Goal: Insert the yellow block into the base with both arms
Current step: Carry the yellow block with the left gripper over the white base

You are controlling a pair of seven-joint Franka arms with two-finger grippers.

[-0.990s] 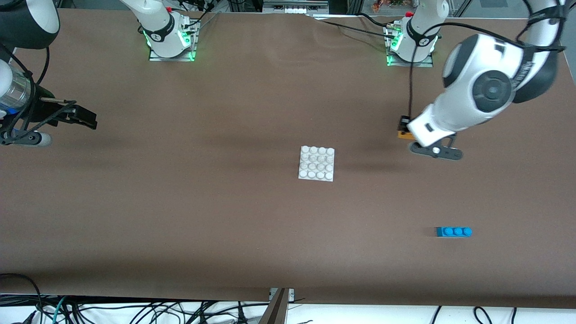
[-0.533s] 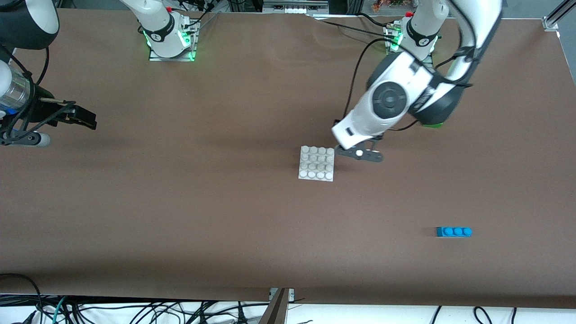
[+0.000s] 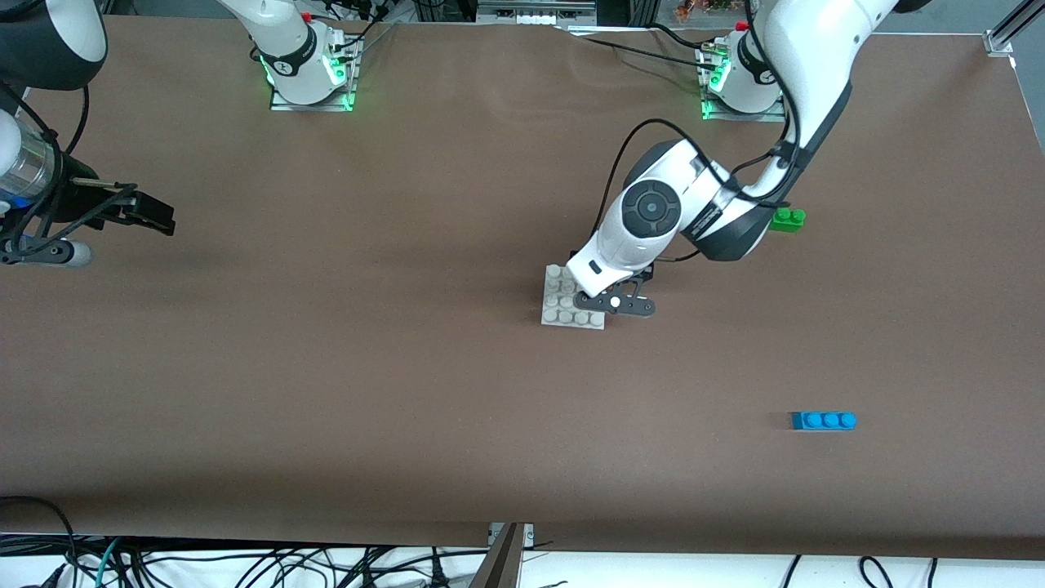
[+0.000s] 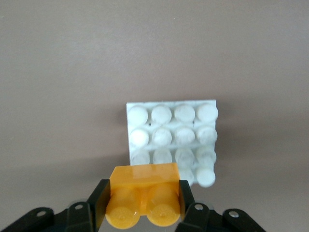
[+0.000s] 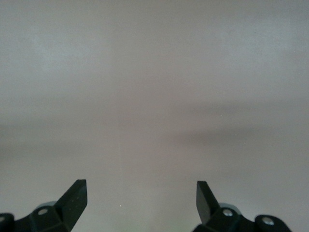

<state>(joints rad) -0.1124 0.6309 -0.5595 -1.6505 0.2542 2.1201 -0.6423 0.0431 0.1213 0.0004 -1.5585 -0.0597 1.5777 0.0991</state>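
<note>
Nearest the front camera, a blue three-stud brick (image 3: 823, 420) lay on the brown counter (image 3: 326, 392) toward the left arm's end. Farther off, at mid-counter, the white base (image 3: 559, 309) lay flat, and the left gripper (image 4: 143, 203) hung over it with its fingers (image 4: 99, 200) clamped on the yellow block (image 4: 144, 193), studs facing the wrist camera. Farther still, a green brick (image 3: 789, 219) sat beside the left arm, while the right gripper (image 5: 141, 195) waited over bare counter at the right arm's end, fingers spread wide and holding nothing.
</note>
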